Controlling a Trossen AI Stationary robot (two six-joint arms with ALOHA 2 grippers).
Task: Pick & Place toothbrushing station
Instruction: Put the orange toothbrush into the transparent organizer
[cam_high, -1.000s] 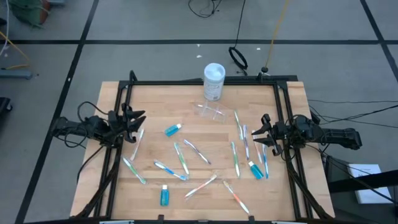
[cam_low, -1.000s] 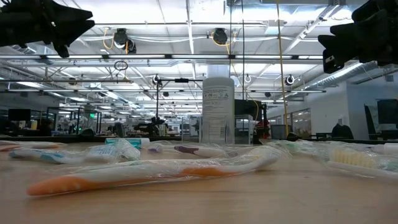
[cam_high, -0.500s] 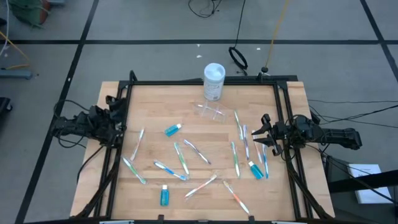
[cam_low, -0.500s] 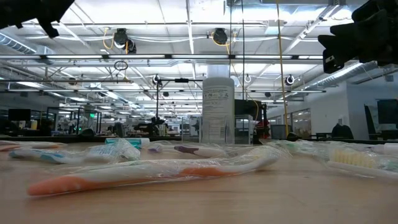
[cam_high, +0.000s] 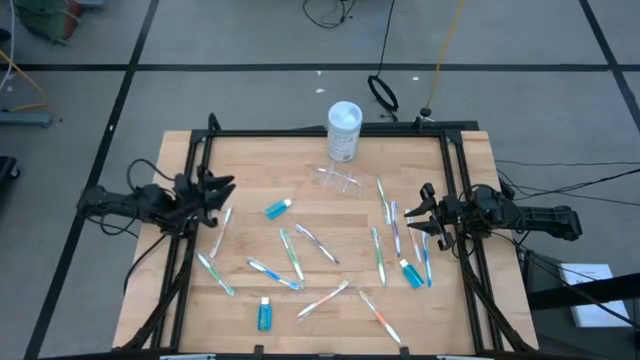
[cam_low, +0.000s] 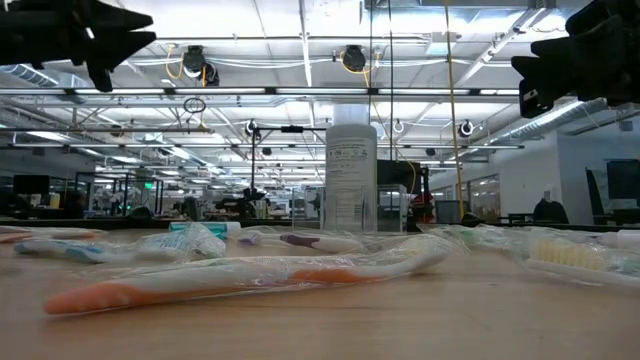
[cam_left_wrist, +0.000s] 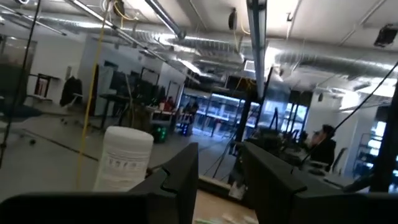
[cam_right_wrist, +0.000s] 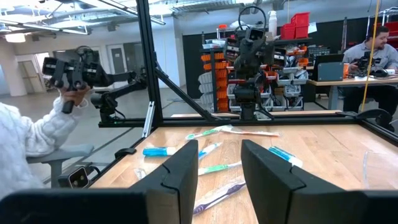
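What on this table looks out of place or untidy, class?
The toothbrushes and small blue tubes lie scattered flat at all angles across the table, none of them in the clear holder, which stands empty beside the white-capped container. Nothing looks spilled or broken.

Left pincer (cam_high: 222, 189) raised at left edge, right pincer (cam_high: 422, 213) opposite, both seemingly open, empty
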